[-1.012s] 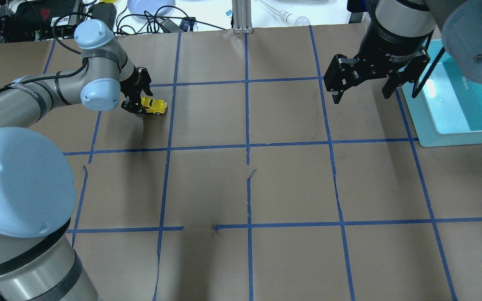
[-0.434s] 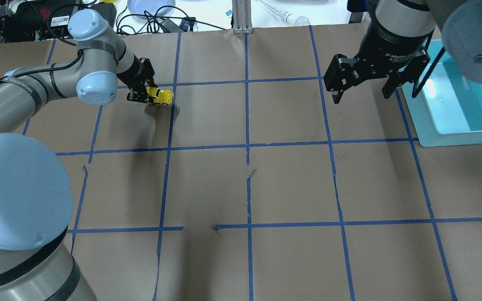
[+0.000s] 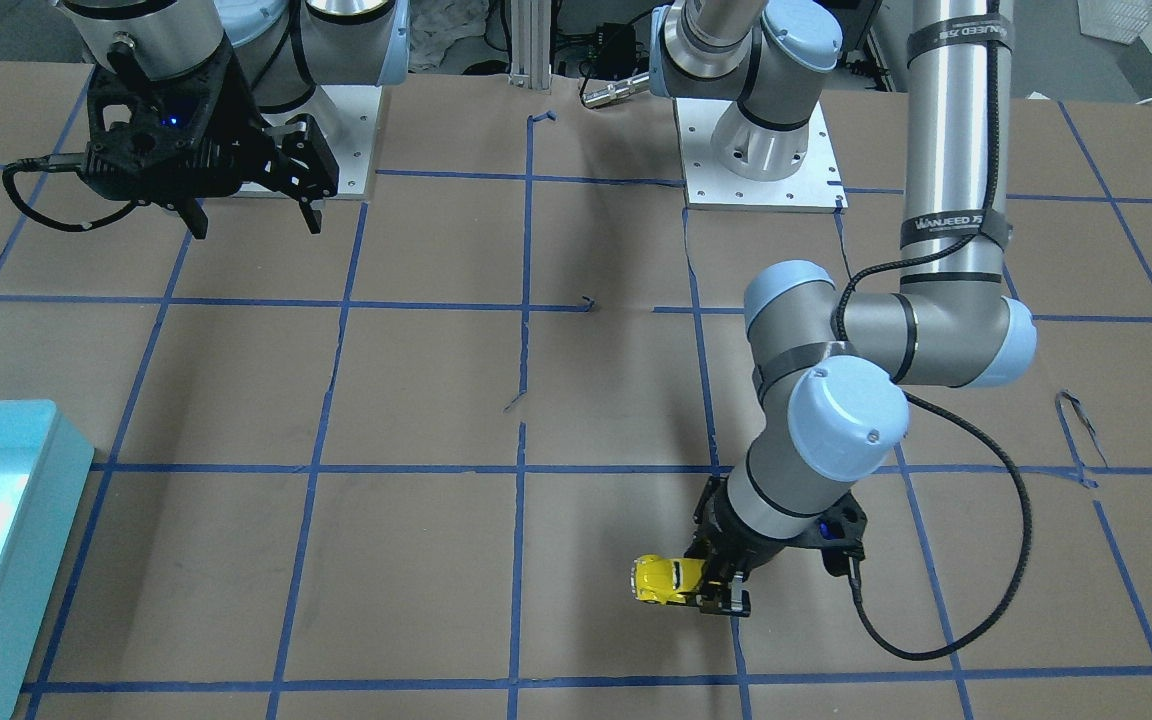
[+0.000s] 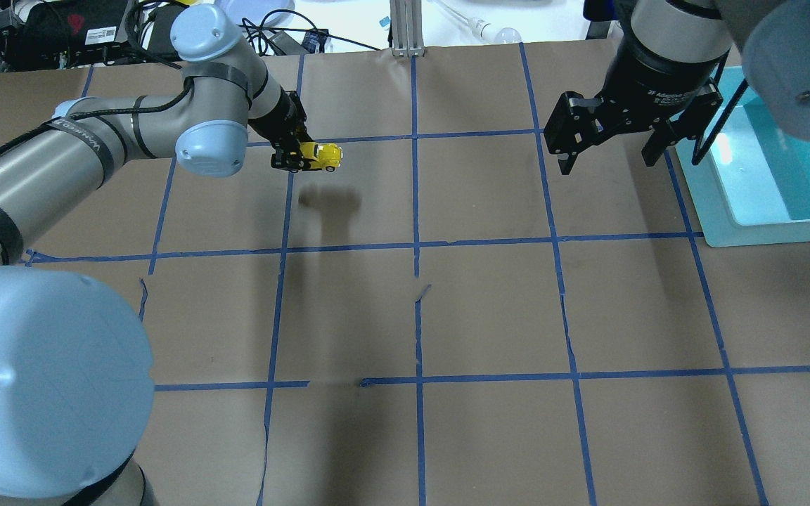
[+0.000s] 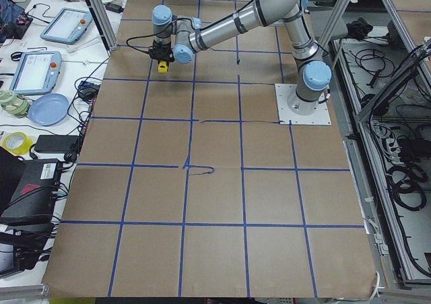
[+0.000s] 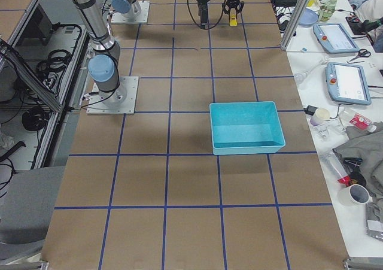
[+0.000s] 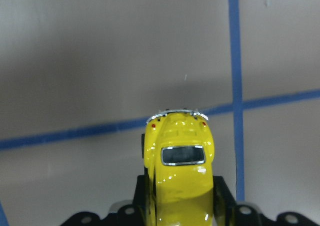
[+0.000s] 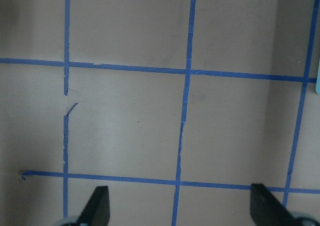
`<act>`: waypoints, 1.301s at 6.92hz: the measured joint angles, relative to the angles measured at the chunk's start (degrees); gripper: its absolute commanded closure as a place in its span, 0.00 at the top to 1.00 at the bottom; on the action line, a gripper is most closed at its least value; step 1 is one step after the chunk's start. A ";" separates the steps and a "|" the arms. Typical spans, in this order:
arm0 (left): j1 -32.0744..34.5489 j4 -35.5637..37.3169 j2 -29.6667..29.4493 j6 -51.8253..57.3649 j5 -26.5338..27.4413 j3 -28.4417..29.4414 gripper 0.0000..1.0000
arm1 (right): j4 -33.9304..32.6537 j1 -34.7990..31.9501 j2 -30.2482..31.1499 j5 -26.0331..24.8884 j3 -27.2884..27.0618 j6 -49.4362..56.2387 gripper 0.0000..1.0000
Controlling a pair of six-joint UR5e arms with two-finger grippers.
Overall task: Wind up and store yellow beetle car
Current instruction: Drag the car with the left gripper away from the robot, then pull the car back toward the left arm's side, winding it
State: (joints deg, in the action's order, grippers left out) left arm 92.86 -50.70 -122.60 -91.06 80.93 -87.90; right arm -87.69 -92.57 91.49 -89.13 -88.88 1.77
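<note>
The yellow beetle car is small, glossy and bright yellow. My left gripper is shut on it and holds it level above the brown table, and its shadow lies apart below it. In the left wrist view the car sits between the two black fingers, with its silvery bumper pointing away. It also shows in the front-facing view, held by the left gripper. My right gripper hangs open and empty at the far right, next to the bin. Its fingers show only table between them.
A teal bin stands at the table's far right; it also shows in the front-facing view. Blue tape lines grid the brown paper. Cables, tablets and clutter lie past the table's far edge.
My left gripper has carried the yellow car to the right and lifted it off the table. The right arm has not moved.
</note>
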 measured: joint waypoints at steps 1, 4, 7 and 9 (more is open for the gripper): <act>1.46 -0.02 -0.28 -3.92 -1.86 -0.20 0.00 | -0.01 0.00 0.00 0.00 0.00 -0.01 1.00; 2.00 -0.34 -1.53 -4.52 -3.38 -0.68 0.00 | -0.02 -0.05 0.00 0.01 -0.06 -0.01 1.00; 1.22 -0.82 -3.45 -1.67 1.24 -0.60 0.00 | -0.02 0.02 0.00 -0.01 -0.06 -0.01 1.00; -0.75 -0.88 -3.72 -1.35 1.63 -0.32 0.00 | -0.02 0.00 0.00 -0.01 -0.06 0.01 1.00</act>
State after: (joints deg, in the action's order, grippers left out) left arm 92.11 -51.58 -126.32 -92.41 82.56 -88.21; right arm -87.71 -92.57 91.49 -89.14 -88.95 1.78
